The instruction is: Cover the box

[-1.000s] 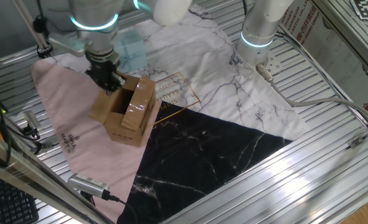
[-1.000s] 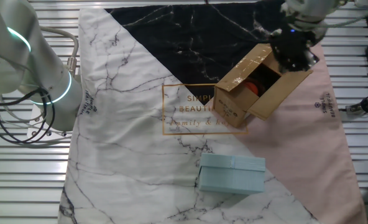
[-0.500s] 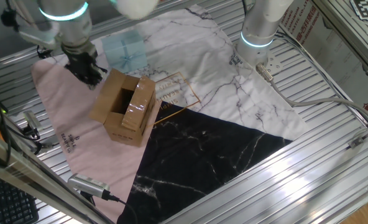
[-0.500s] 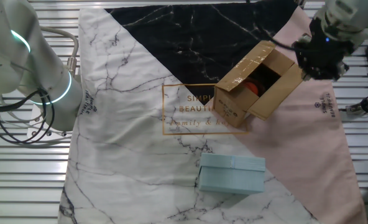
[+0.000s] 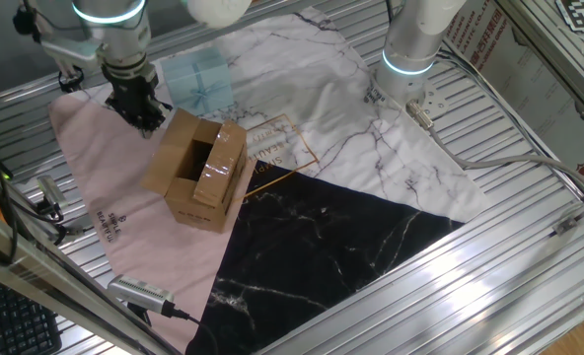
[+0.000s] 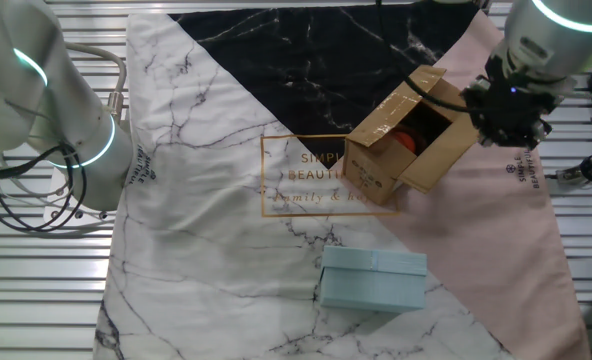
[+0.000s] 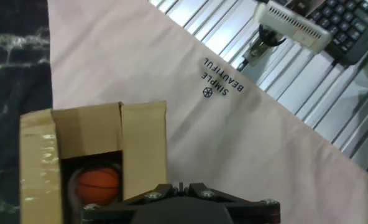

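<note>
Box (image 5: 197, 170) sat on pink cloth (image 5: 105, 207), top open, orange ball (image 7: 97, 183) seen inside. Claw (image 6: 508, 118) hung beside outer flap; jaws closed. Flap best swept inward, low, slow.

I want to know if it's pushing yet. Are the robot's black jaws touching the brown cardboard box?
No. In one fixed view the black gripper overlaps the edge of the brown cardboard box, but in the other a gap of pink cloth shows between them. The hand view hides the fingertips.

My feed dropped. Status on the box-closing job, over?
Gripper beside the box, holding nothing; jaws closed. Box open, flaps up, orange ball inside. Nothing blocking the flaps.
</note>
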`<act>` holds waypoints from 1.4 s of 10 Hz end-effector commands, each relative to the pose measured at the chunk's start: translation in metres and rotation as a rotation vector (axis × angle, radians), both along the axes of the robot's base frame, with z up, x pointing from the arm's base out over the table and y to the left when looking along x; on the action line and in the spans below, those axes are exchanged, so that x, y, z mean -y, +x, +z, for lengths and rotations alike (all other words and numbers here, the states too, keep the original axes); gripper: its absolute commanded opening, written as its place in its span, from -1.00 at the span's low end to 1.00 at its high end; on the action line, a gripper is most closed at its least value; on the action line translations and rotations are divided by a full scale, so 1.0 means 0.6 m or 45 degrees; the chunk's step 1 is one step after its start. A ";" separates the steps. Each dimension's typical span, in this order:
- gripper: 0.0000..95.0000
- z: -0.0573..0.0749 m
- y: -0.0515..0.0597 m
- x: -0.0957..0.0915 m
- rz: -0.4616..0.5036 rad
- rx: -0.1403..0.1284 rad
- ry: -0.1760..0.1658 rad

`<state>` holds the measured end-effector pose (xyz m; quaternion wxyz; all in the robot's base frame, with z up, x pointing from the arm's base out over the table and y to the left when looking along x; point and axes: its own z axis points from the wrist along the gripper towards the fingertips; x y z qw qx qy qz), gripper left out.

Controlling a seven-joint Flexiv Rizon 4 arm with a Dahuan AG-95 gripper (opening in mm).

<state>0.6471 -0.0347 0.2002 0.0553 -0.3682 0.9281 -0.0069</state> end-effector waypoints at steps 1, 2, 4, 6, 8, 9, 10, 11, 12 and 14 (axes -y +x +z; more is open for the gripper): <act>-1.00 -0.009 0.001 0.003 0.019 0.007 -0.007; -1.00 -0.011 0.006 0.004 0.036 0.008 -0.013; -1.00 -0.011 0.015 0.012 0.079 0.013 -0.021; -1.00 -0.020 0.016 0.019 0.109 0.028 -0.027; -1.00 -0.029 0.019 0.021 0.130 0.038 -0.030; -1.00 -0.032 0.020 0.021 0.136 0.042 -0.029; -1.00 -0.035 0.020 0.021 0.152 0.043 -0.030; -1.00 -0.039 0.021 0.021 0.173 0.048 -0.031; -1.00 -0.043 0.021 0.021 0.186 0.049 -0.028; -1.00 -0.049 0.020 0.021 0.195 0.050 -0.027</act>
